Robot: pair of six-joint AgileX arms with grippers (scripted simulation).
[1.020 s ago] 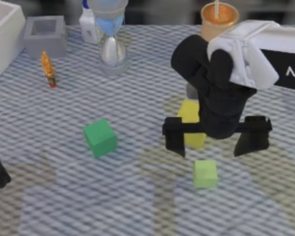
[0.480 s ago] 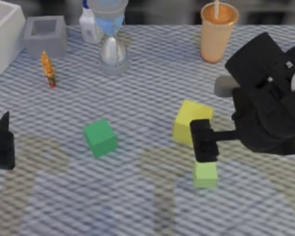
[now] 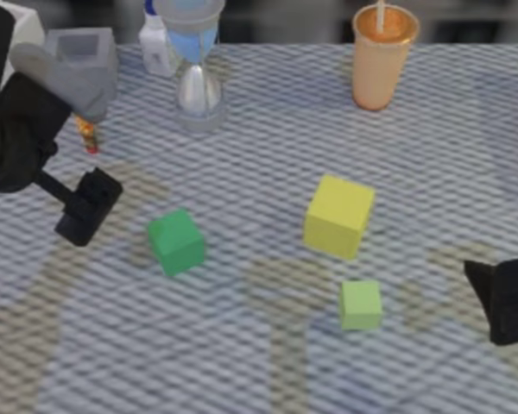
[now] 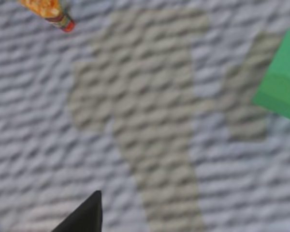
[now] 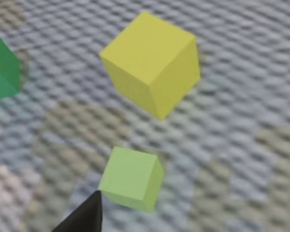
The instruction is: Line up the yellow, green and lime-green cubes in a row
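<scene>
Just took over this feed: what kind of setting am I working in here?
Probably a rendered tabletop test scene, not a real room: a woven-patterned table holds plain cubes, yellow, green and lime-green, among unrelated props such as an hourglass and an orange cup.

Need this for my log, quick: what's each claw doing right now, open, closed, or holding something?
Left claw: beside the green cube, holding nothing; open or closed cannot be told.
Right claw: at the table's right edge, holding nothing; open or closed cannot be told.
</scene>
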